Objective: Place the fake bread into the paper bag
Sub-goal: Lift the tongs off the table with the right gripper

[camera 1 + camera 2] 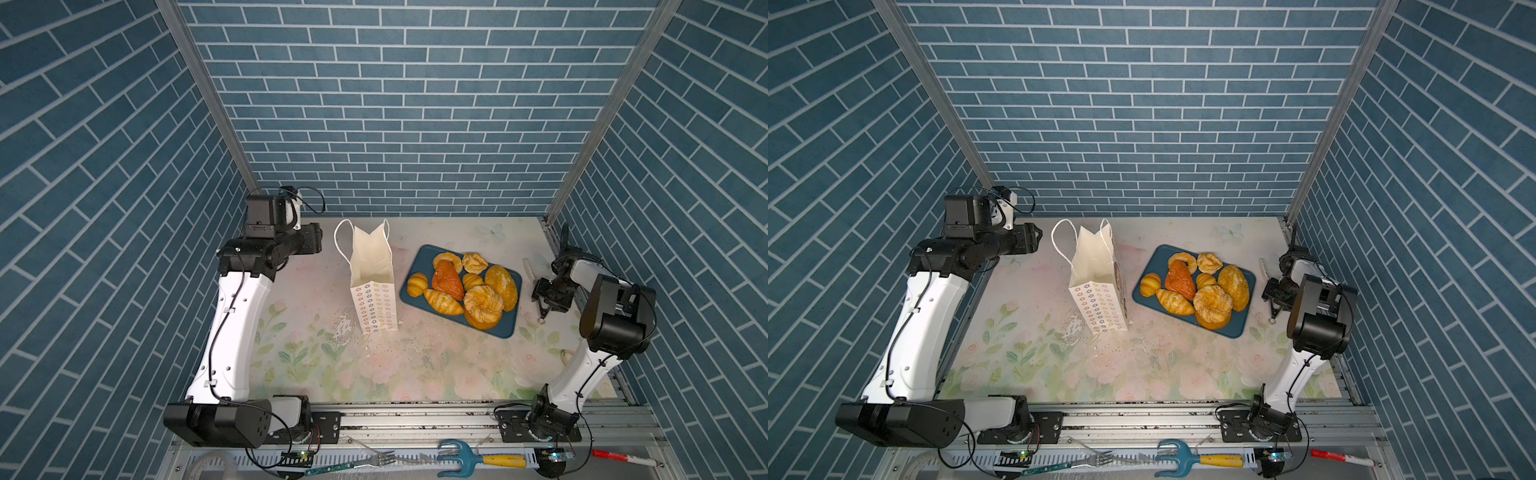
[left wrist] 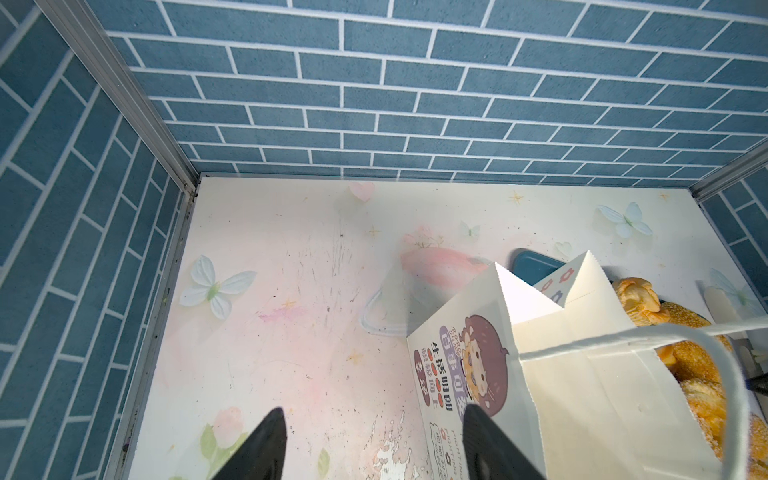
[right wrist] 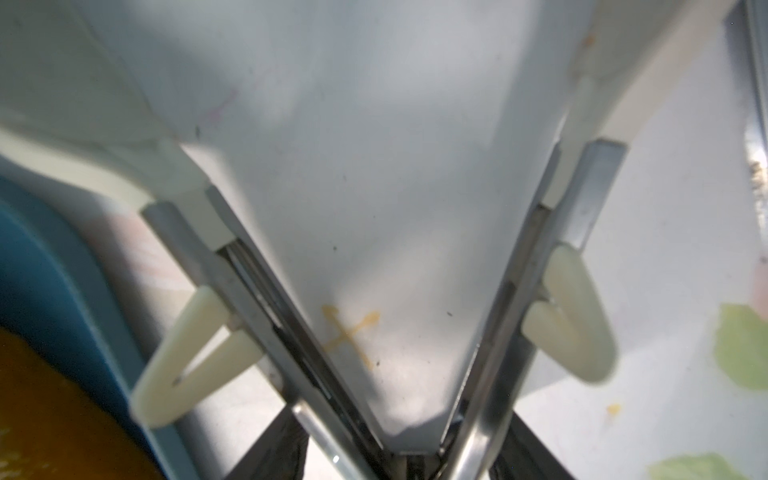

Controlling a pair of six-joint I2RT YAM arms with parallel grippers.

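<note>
The paper bag point(image 1: 372, 286) point(image 1: 1098, 286) stands upright and open at the table's middle; a cartoon print shows on its side in the left wrist view point(image 2: 582, 395). Several pieces of golden fake bread point(image 1: 465, 286) point(image 1: 1200, 286) lie piled on a blue tray point(image 1: 509, 332) to its right. My left gripper point(image 1: 316, 243) point(image 2: 374, 440) hangs open and empty just left of the bag's top. To the right of the tray, my right gripper point(image 1: 546, 299) point(image 3: 409, 453) is part open around metal tongs point(image 3: 561, 232) near their hinge. The tongs spread in a V with nothing between them.
Blue brick walls close in the back and both sides. On the front rail lie a fork point(image 1: 374, 459), a blue hand rake with a yellow handle point(image 1: 478, 459) and a red marker point(image 1: 623, 457). A small white object point(image 1: 567, 355) lies by the right arm.
</note>
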